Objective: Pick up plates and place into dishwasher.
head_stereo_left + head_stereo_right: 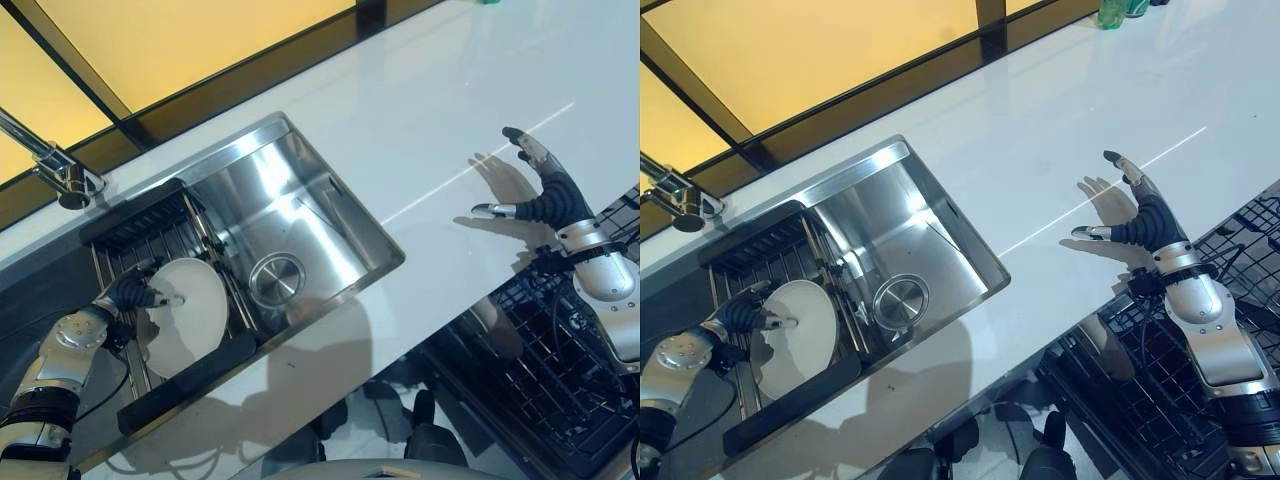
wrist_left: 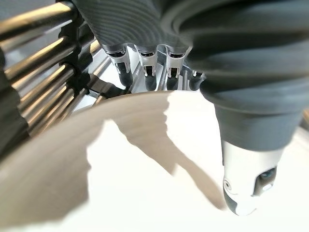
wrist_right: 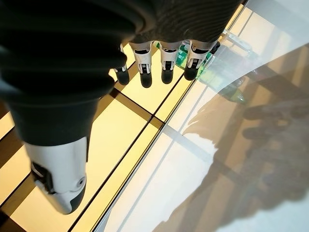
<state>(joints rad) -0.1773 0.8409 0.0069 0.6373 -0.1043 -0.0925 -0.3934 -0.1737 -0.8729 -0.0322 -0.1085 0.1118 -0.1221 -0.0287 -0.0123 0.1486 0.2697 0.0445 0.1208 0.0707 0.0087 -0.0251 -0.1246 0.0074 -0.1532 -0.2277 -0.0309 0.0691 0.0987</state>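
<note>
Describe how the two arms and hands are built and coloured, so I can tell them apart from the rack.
Both arms are silver-grey metal. The left hand and the right hand each have a dark ribbed cover over wrist and back, silver fingers with dark tips, and a separate thumb. No markings are readable.

Sink (image 1: 300, 215): stainless steel, set into the counter, a round drain (image 1: 275, 277) in its floor.
Drying rack (image 1: 150, 225): shiny metal rods with black end pieces, sat in the sink's left part.
Faucet (image 1: 55, 165): chrome, stood just behind the sink's left end.
Countertop (image 1: 440, 90): white, glossy, ran on to the sink's right.
Green bottle (image 1: 1112, 12): stood at the counter's far edge.
</note>
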